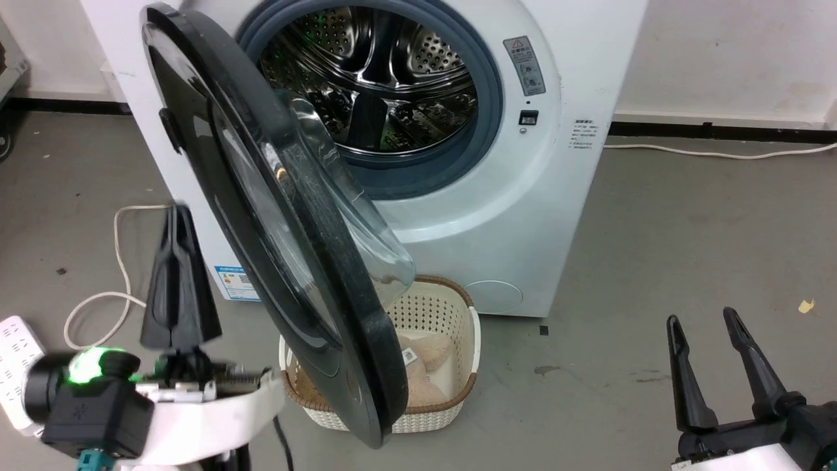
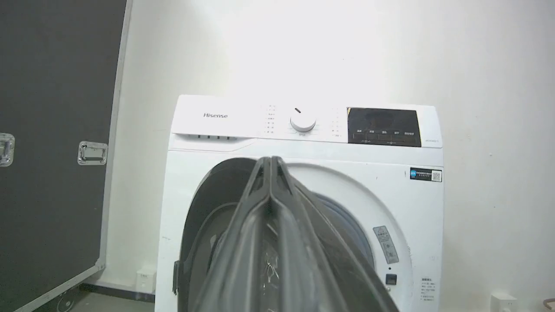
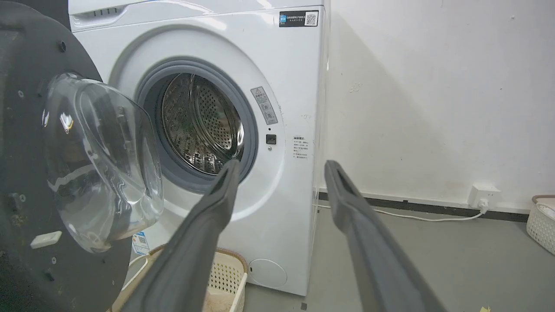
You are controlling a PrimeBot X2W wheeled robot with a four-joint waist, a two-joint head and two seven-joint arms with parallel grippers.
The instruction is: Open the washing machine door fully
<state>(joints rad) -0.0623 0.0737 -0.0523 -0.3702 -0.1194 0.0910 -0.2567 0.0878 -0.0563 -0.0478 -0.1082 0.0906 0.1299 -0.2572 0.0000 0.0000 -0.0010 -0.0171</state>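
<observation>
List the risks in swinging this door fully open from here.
The shut left gripper stands on the washing machine door's outer side, where it swings; they may collide.
The door's lower edge hangs over the basket; it might catch the rim.
The left arm may snag the white cable.

brand: "Hisense" | on: top panel of the washing machine [image 2: 217,130] | other labels: unreadable

washing machine door [image 1: 274,222]: is gleaming glossy black, clear glass centre
drum [image 1: 392,72]: is shining, perforated steel
basket [image 1: 467,314]: is looking matt, perforated plastic
</observation>
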